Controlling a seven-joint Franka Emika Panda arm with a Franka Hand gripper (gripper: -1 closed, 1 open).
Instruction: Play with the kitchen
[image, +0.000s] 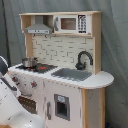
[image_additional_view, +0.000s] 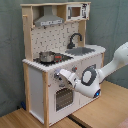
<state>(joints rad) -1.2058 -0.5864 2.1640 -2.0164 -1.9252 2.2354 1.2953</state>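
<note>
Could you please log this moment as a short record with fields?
kitchen: toy kitchen, white and light wood
stovetop: small pot on it
sink: grey basin with black faucet
upper shelf: hood and microwave
arm: white arm reaching to the kitchen's front
gripper: gripper at the knob panel above the oven door

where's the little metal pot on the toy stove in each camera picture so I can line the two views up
First exterior view: the pot sits on the stovetop at the picture's left, under the grey hood.
Second exterior view: the pot sits left of centre on the stovetop, above the arm's wrist.
Shared landmark: the black faucet by the sink, to the pot's right in both exterior views.
</note>
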